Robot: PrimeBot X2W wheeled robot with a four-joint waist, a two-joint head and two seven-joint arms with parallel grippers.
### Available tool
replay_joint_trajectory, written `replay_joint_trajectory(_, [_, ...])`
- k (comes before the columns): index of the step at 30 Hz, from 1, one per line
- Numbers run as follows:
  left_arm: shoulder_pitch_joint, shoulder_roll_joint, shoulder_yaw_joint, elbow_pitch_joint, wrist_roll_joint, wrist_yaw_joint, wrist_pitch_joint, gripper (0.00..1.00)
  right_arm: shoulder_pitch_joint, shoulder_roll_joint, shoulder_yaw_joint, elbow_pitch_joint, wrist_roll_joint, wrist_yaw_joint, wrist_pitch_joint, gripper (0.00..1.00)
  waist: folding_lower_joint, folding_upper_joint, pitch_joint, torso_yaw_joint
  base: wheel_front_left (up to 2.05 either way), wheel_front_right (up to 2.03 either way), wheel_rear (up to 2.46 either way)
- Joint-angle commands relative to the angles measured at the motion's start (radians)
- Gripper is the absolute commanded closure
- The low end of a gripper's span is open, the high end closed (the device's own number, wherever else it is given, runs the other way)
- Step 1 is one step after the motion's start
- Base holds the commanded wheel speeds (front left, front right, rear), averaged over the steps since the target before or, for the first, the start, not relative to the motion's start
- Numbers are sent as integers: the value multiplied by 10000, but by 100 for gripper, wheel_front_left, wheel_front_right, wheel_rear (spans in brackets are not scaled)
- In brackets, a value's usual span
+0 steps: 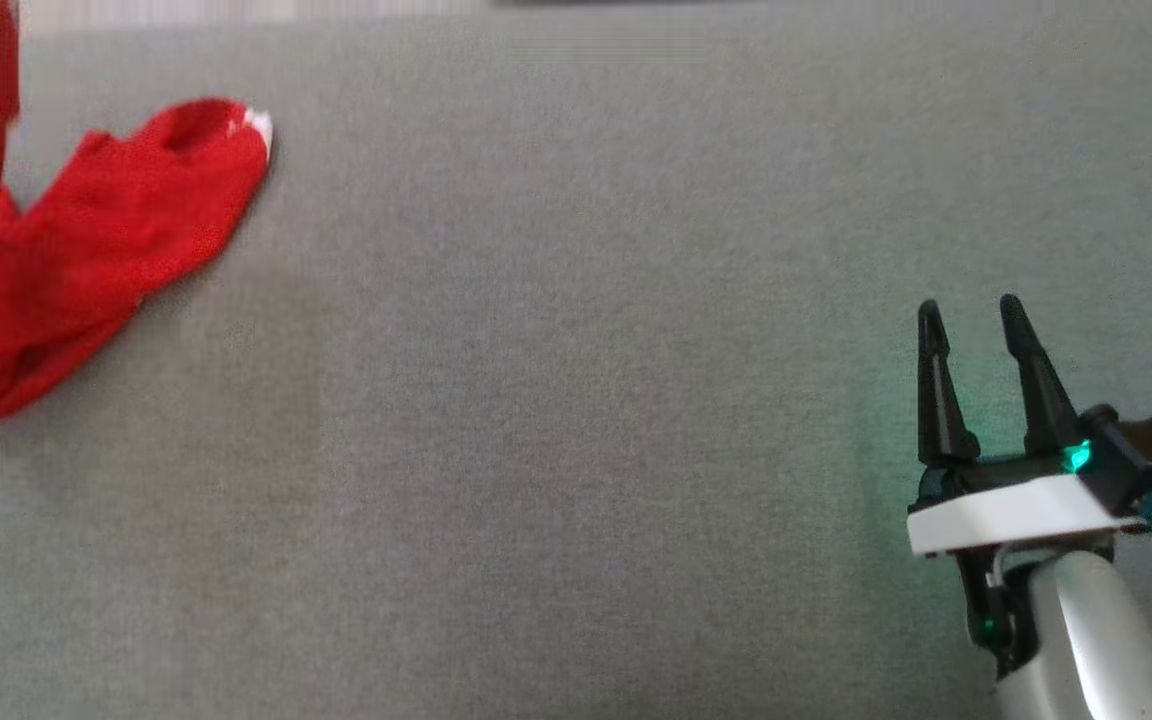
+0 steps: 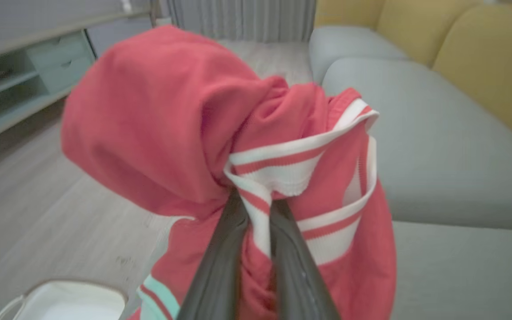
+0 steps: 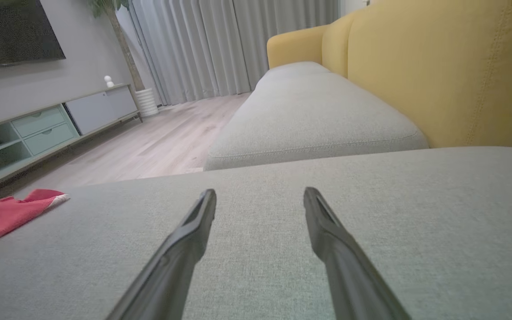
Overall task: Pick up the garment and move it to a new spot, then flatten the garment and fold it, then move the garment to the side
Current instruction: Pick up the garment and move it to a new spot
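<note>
No text, label, brand, number or sign can be read on anything here. In the head view, the small white patch at the edge of the red knit garment [image 1: 106, 240] is too small and blurred to tell whether it bears lettering.
</note>
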Motion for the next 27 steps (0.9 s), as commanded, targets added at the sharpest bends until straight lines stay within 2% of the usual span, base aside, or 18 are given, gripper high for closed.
replay_joint_trajectory(1, [-894,484,244,-585,5,-152,-122,100,96,-51,267,-186,118,-7,-175,0,2,0,-695,-250,0,0,0])
replay_joint_trajectory(6, [-1985,-313,-532,-1141,-306,-582,-210,100,261,-51,314,-2,304,-7,-248,0,2,0,-1216,-698,0,0,0])
replay_joint_trajectory(15, [-2174,-2719,-2076,-1595,-1373,-1036,-543,100,205,-51,249,-137,192,-7,-284,0,2,0,-1163,-2060,0,0,0])
replay_joint_trajectory(16, [-2174,-2719,-2076,-1595,-1373,-1036,-543,100,205,-51,249,-137,192,-7,-284,0,2,0,-1163,-2060,0,0,0])
replay_joint_trajectory(21, [-1179,-3548,-2766,-1246,-1611,-1122,-901,100,132,-51,314,-226,233,-7,-288,0,2,0,-833,-3018,0,0,0])
replay_joint_trajectory(27, [395,-3829,-3620,516,-711,-990,-2010,100,84,-51,445,-187,412,-7,-294,0,2,0,-540,-3799,0,0,0])
